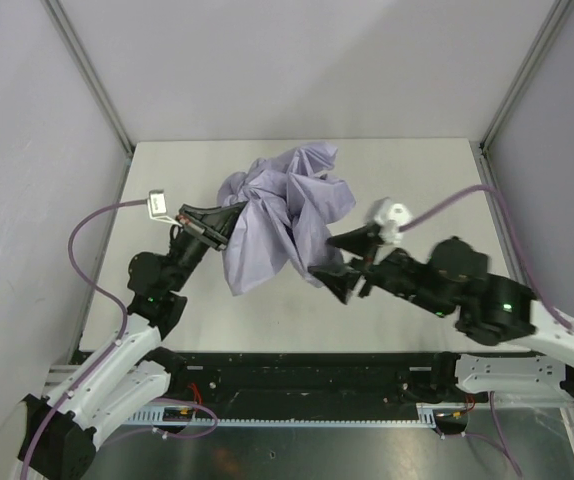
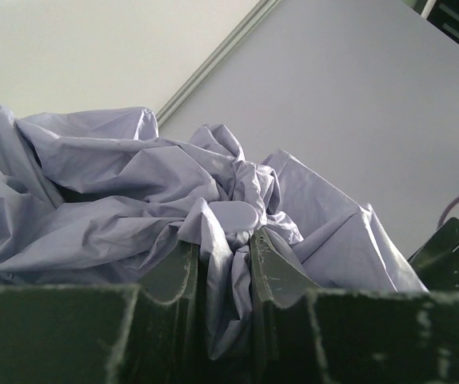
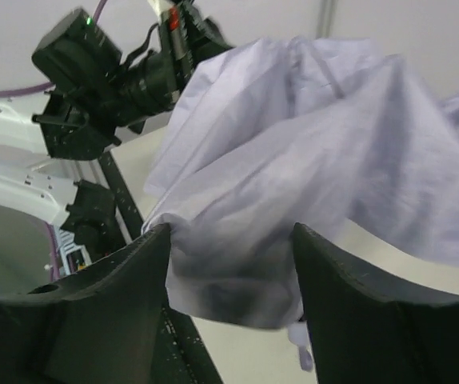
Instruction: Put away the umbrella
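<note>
A: Where is the umbrella (image 1: 285, 210) sitting?
B: It's bunching up, crumpled and lavender, over the middle of the table (image 1: 417, 170), between both arms.
A: And the left gripper (image 2: 223, 248)?
B: It's pinching narrow on a fold of the umbrella.
A: The right gripper (image 3: 229, 240)?
B: Its jaws are standing wide, straddling a hanging lobe of the umbrella; whether they're touching it can't be told.

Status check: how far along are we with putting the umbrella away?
Done: the umbrella is collapsed, its canopy slack and crumpled over the table. In hand: the left end effector is pinched shut on a fold, and the right end effector has its jaws open around the fabric's lower edge. Left: gathering the canopy into a tidy bundle. The shaft, handle and strap are hidden.
</note>
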{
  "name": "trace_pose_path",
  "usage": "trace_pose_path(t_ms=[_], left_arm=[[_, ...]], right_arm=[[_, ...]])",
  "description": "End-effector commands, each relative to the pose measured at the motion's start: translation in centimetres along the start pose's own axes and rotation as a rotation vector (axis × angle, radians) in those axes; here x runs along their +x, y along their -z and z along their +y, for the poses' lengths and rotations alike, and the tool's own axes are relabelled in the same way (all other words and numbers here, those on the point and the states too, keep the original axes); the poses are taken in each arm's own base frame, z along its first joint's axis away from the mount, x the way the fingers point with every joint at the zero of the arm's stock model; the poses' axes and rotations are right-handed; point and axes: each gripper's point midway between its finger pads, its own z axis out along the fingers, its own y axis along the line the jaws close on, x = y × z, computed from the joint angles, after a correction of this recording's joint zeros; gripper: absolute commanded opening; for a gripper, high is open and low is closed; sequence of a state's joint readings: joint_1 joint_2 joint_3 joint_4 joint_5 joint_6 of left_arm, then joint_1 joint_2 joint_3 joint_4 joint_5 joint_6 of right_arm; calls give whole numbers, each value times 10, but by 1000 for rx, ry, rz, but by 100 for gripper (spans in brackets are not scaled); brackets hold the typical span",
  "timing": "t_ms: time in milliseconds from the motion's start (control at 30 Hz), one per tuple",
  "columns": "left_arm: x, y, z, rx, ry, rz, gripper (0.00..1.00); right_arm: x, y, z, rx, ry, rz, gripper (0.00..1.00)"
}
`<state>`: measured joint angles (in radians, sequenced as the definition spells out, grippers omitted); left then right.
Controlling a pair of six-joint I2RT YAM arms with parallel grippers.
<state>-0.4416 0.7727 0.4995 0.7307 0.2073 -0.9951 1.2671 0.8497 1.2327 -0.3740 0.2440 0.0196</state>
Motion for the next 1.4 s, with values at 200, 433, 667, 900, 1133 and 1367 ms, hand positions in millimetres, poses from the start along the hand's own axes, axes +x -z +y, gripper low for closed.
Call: trace_pose_path(t_ms=[200, 433, 667, 900, 1133, 1367], left_arm=[[-19, -5, -55, 188, -27, -5, 0], [-11, -1, -81, 293, -26, 77, 0], [0, 9, -106, 425, -95, 168, 0], [12, 25, -125, 561, -205, 239, 0], [13, 35, -141, 641, -229, 275, 0], [13, 46, -156, 717, -234, 285, 0]], right_arm=[[-16, -74, 112, -423, -109, -93, 40], [-28, -125, 129, -431, -292, -41, 49], [-51, -69, 123, -496, -128, 28, 63], [-63, 13, 16, -79, -150, -83, 85], [-20, 79, -29, 38, -21, -59, 89], [37, 78, -29, 17, 13, 50, 89]])
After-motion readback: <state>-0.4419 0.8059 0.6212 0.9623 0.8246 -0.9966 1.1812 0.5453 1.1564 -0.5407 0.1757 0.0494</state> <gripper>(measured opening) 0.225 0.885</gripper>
